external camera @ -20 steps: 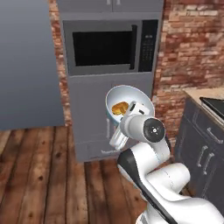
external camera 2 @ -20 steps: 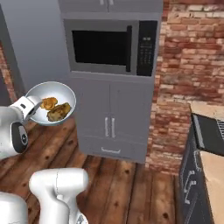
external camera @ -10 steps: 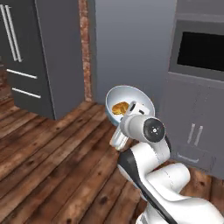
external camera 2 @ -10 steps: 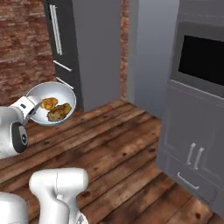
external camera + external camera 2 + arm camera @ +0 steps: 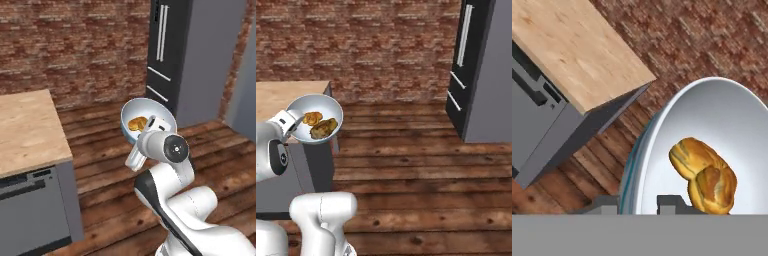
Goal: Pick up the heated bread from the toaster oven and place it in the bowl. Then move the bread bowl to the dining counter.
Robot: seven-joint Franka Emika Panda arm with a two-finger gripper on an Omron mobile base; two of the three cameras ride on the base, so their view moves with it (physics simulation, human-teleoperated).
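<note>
The pale-blue-and-white bowl point(image 5: 150, 109) point(image 5: 326, 106) point(image 5: 722, 115) hangs tilted in the air above the wood floor. My gripper point(image 5: 153, 124) point(image 5: 294, 123) point(image 5: 639, 202) is shut on its rim. The golden-orange heated bread point(image 5: 135, 123) point(image 5: 312, 118) point(image 5: 689, 156) lies in the bowl, touching a darker brown bread chunk point(image 5: 325, 128) point(image 5: 714, 187). The toaster oven is out of view. A tan wood-grain countertop point(image 5: 25, 130) point(image 5: 276, 97) point(image 5: 572, 50) on grey cabinets stands to the left of the bowl; no sink shows on the part in view.
A tall dark fridge point(image 5: 167, 55) point(image 5: 476, 65) stands against the right side. A red brick wall point(image 5: 75, 45) point(image 5: 366, 40) runs across the back. Open wood floor point(image 5: 105, 150) point(image 5: 406, 165) lies between the counter and the fridge.
The whole picture has swung: the base has turned, bringing the brick wall, fridge and wood countertop into view. The bowl with its bread stays held the same way by the gripper.
</note>
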